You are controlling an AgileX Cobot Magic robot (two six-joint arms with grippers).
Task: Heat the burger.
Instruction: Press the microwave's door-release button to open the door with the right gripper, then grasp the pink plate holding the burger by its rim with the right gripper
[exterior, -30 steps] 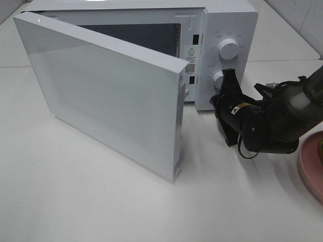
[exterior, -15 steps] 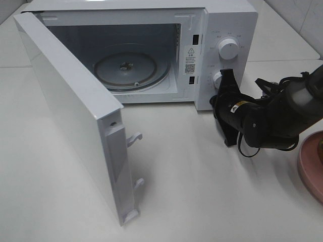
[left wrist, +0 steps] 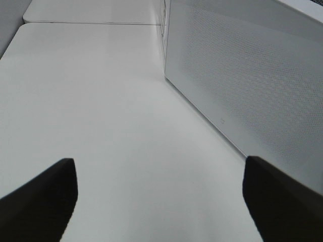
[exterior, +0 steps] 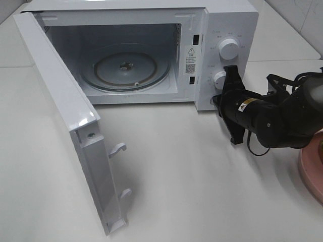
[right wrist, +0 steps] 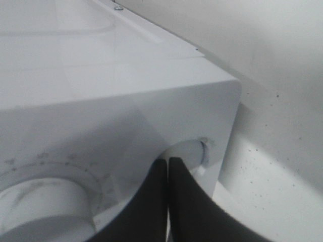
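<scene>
The burger is out of view. A white microwave (exterior: 232, 20) stands at the back with its door (exterior: 65, 116) swung wide to the left, showing the bare glass turntable (exterior: 126, 68). My right gripper (exterior: 229, 71) is shut with nothing in it, and its tips rest beside the lower knob (exterior: 219, 78) of the control panel. In the right wrist view the closed fingers (right wrist: 168, 169) meet against a small round knob (right wrist: 191, 151). My left gripper (left wrist: 161, 201) is open and empty, low over the table beside the open microwave door's outer face (left wrist: 252, 85).
The edge of a round pink plate (exterior: 310, 171) shows at the far right, just in front of the right arm. The upper knob (exterior: 228, 49) sits above the gripper. The open door reaches far out over the front left of the table (exterior: 202, 191).
The microwave door has swung from half shut to wide open, baring the turntable. My right arm has drifted slightly to the right, still shut at the lower knob.
</scene>
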